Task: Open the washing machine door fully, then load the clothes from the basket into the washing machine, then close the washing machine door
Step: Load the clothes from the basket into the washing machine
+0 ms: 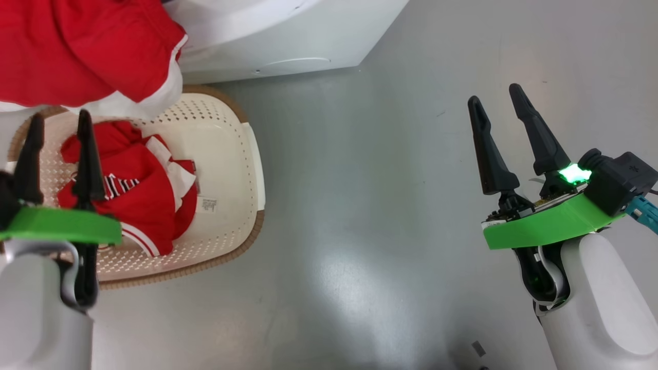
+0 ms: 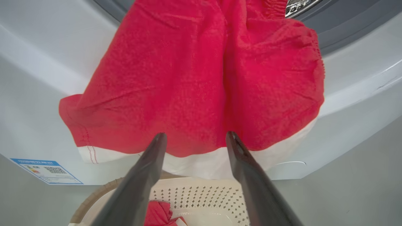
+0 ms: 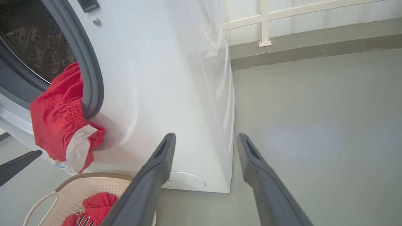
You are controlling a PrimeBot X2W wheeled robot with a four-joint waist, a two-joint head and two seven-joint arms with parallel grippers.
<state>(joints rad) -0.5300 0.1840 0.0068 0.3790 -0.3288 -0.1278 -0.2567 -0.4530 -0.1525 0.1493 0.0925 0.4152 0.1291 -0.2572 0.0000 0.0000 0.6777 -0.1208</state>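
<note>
- The white washing machine (image 3: pixel 176 94) is seen across the left half of the right wrist view, with its grey gasket (image 3: pixel 91 78) and dark drum (image 3: pixel 37 40) at the upper left.
- A pair of red shorts (image 2: pixel 194 78) with a white hem is draped out of the drum opening and down the machine's front. It is seen across the upper middle of the left wrist view, beyond the fingertips.
- The cream basket (image 1: pixel 226 154) is set on the grey floor (image 1: pixel 360 231) just below the machine, at the left of the head view.
- A red garment with white stripes (image 1: pixel 144 200) is left lying inside the basket.
- The left gripper (image 1: pixel 60 118) is held over the basket, below the hanging hem. Its fingers are spread and nothing is clamped.
- The right gripper (image 1: pixel 494 94) is held over bare floor at the right, well apart from the basket, fingers parted and empty.
</note>
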